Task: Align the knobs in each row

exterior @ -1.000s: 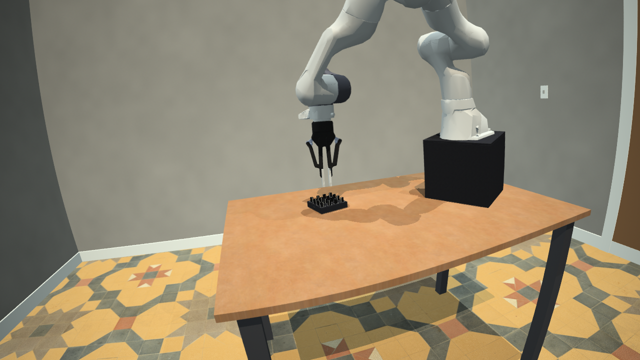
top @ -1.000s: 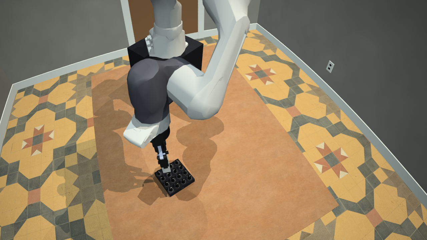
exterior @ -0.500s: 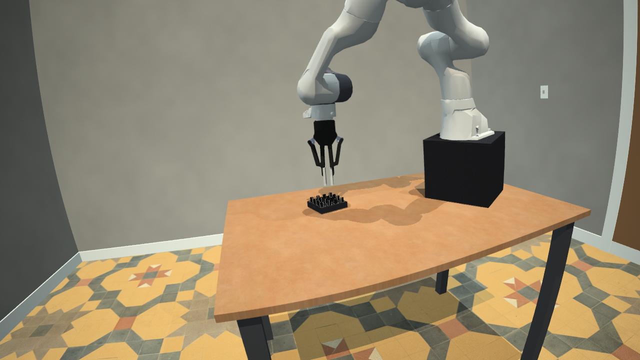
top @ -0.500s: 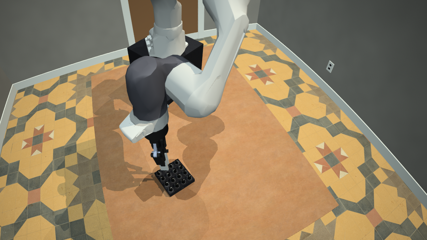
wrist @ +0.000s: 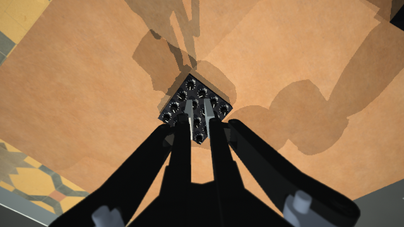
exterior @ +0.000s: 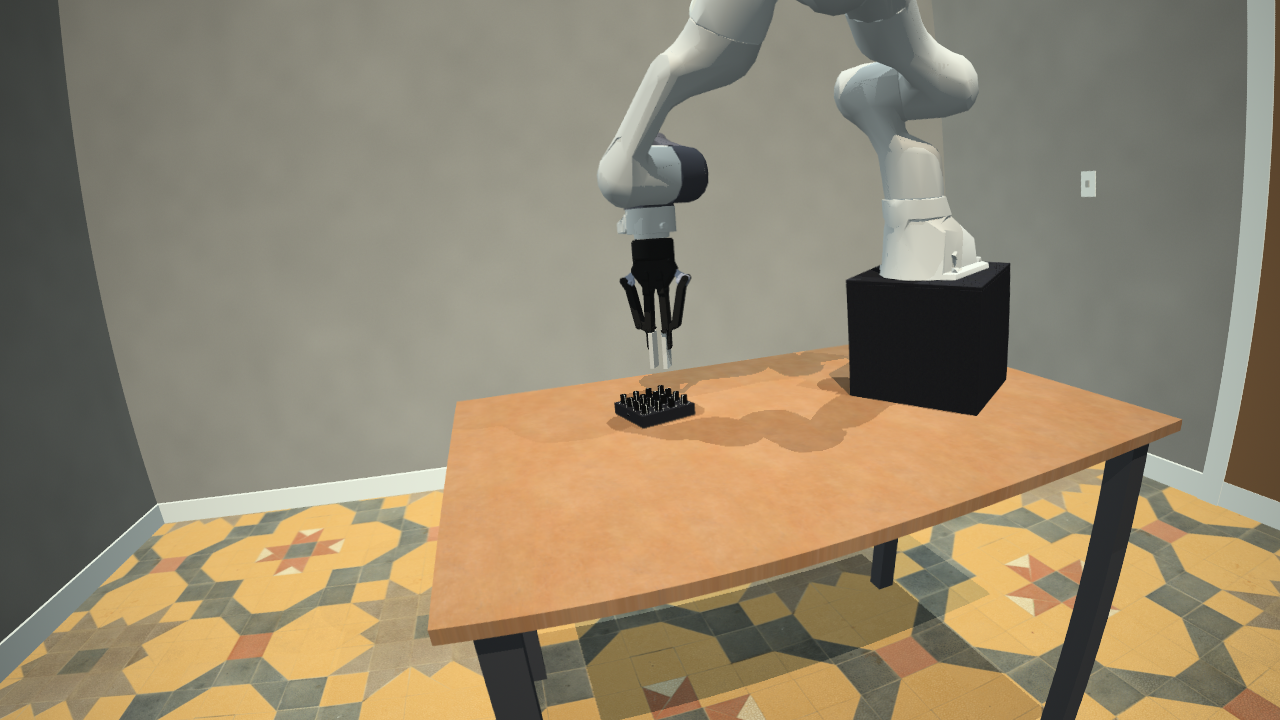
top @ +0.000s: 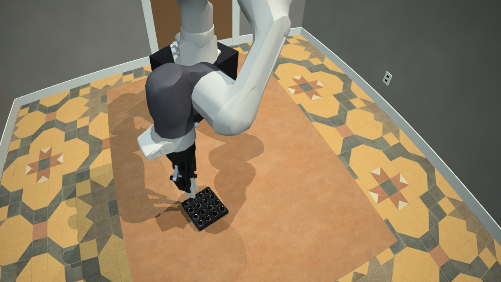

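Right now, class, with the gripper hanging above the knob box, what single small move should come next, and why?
Probably a straight descent. The gripper hangs above the knob box, its fingers set narrowly apart with nothing between them, and the wrist view shows a knob in the gap. Lowering would bring the fingers around a knob; which knob is too small to read.

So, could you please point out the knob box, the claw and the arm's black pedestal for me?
knob box (top: pixel 217 216), top view, on its right corner.
claw (exterior: pixel 660 361), exterior view, midway between its fingertips.
black pedestal (exterior: pixel 921 340), exterior view, on its front face.
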`<state>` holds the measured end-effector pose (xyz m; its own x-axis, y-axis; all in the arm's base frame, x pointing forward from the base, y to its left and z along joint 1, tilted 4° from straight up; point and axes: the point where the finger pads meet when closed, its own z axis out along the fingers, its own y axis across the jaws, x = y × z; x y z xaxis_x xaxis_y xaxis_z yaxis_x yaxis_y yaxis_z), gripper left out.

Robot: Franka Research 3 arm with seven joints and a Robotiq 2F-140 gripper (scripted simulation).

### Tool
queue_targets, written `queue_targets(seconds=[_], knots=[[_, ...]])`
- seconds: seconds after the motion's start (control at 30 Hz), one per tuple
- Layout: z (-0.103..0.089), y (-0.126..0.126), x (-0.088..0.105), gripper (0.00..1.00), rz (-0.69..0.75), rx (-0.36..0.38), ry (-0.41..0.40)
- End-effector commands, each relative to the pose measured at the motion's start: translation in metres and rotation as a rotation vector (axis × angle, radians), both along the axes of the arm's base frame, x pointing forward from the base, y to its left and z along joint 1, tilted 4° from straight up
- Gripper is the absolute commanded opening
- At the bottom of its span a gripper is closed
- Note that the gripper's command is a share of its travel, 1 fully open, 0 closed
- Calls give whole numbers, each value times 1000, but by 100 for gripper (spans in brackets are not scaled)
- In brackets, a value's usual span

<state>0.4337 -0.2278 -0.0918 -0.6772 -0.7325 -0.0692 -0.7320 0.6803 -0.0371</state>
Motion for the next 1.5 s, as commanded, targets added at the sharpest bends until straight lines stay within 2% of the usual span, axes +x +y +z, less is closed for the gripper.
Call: queue_targets(seconds=[0.0,0.63,1.47], knots=[[1,1,-2,12,-155,13,14],[5,0,-11,12,-442,34,16],[5,0,-11,12,-447,34,16]])
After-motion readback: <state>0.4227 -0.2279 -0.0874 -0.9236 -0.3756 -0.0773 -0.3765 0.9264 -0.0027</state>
